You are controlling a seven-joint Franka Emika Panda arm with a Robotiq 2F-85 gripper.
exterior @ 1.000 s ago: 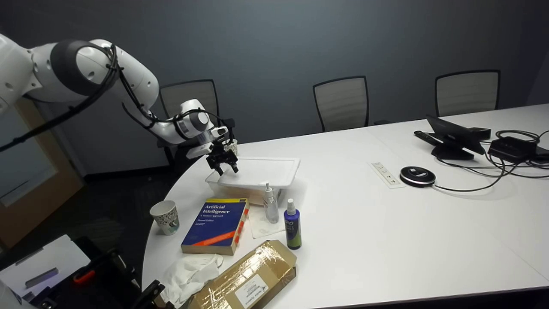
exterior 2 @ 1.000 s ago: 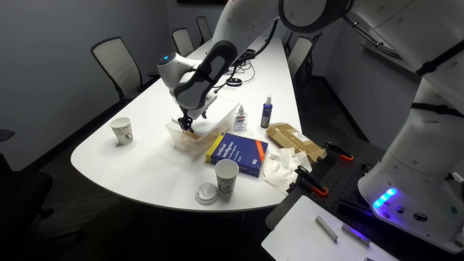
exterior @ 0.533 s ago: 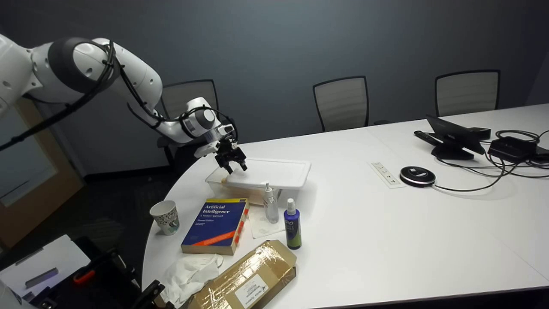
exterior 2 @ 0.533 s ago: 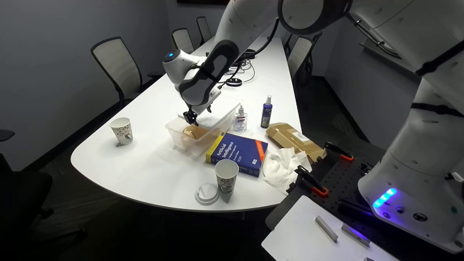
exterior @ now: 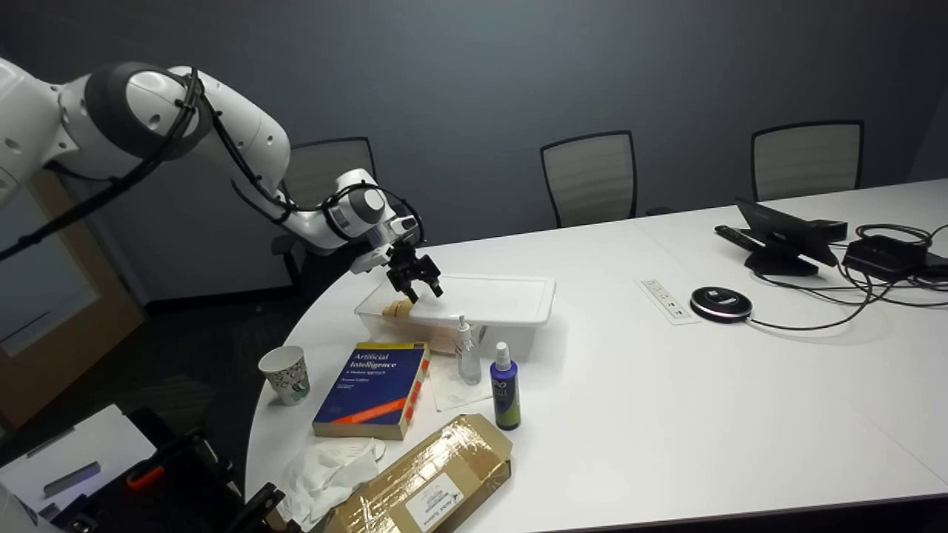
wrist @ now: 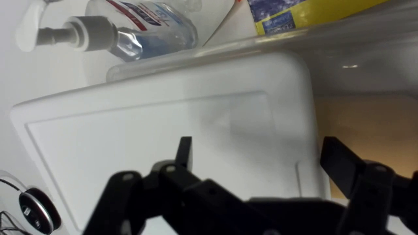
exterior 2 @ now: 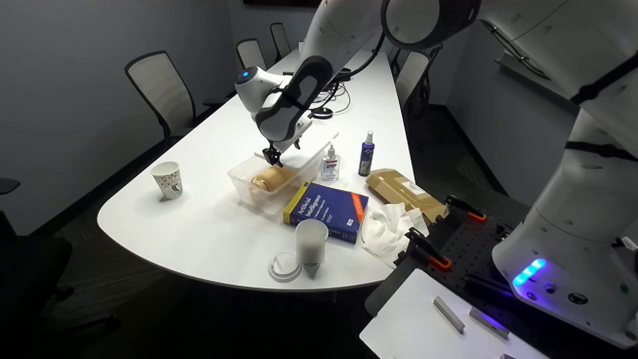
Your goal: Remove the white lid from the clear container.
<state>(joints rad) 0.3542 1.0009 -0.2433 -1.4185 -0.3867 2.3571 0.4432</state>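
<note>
The white lid point(exterior: 492, 300) lies on top of the clear container point(exterior: 372, 331), slid lengthwise so that it overhangs the far end. The near end of the container point(exterior 2: 239, 187) is uncovered, and a tan roll point(exterior 2: 271, 178) shows inside. My gripper point(wrist: 258, 142) is open with its jaws wide apart. In the wrist view one finger point(wrist: 184, 151) is over the lid's flat top. The other finger point(wrist: 341, 163) is just past the lid's near edge, over the tan contents; whether it touches the edge I cannot tell. The gripper is also in both exterior views point(exterior: 426, 295) point(exterior 2: 288, 155).
A clear pump bottle point(exterior: 468, 363) stands close beside the container, with a purple spray bottle point(exterior: 506, 392) beyond it. A blue book point(exterior: 374, 389) lies beside the container. Paper cups point(exterior 2: 168, 180) point(exterior 2: 310, 242), crumpled tissue point(exterior 2: 391, 232) and a tan-gold packet point(exterior 2: 406, 192) are on the table.
My gripper and the white lid have moved together along the container toward its far end. More of the near end and the tan roll inside now show.
</note>
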